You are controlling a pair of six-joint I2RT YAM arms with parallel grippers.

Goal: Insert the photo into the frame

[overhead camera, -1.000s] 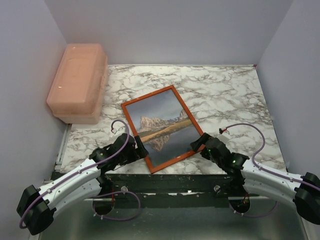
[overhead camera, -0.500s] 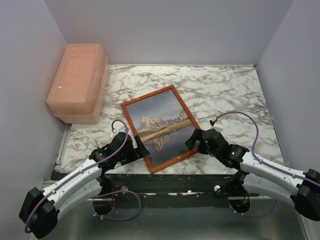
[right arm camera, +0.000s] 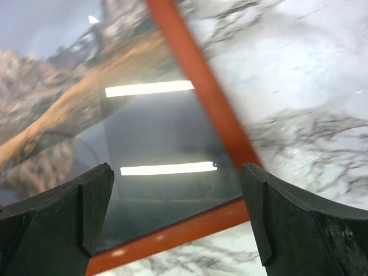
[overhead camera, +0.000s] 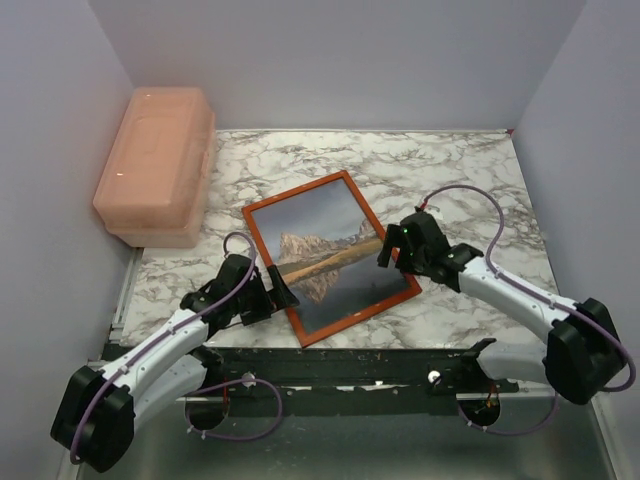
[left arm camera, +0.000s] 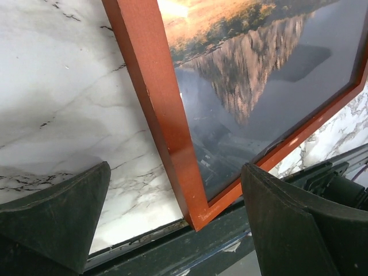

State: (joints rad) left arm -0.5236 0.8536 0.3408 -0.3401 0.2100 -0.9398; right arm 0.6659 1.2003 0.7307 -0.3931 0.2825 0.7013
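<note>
my right gripper (overhead camera: 392, 250) has moved up the frame (overhead camera: 295, 191), jaws apart and empty like my left gripper (overhead camera: 283, 296), so the photo (overhead camera: 320, 245) looks seated.

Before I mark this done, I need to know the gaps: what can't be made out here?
Back of the frame: it faces the table in every view, so its closure is unseen.
Right edge of the frame: top view, partly covered by the right gripper.
Detail of the photo: right wrist view, blurred, with lamp glare on the pane.
Contents of the pink box: top view, lid shut.
</note>
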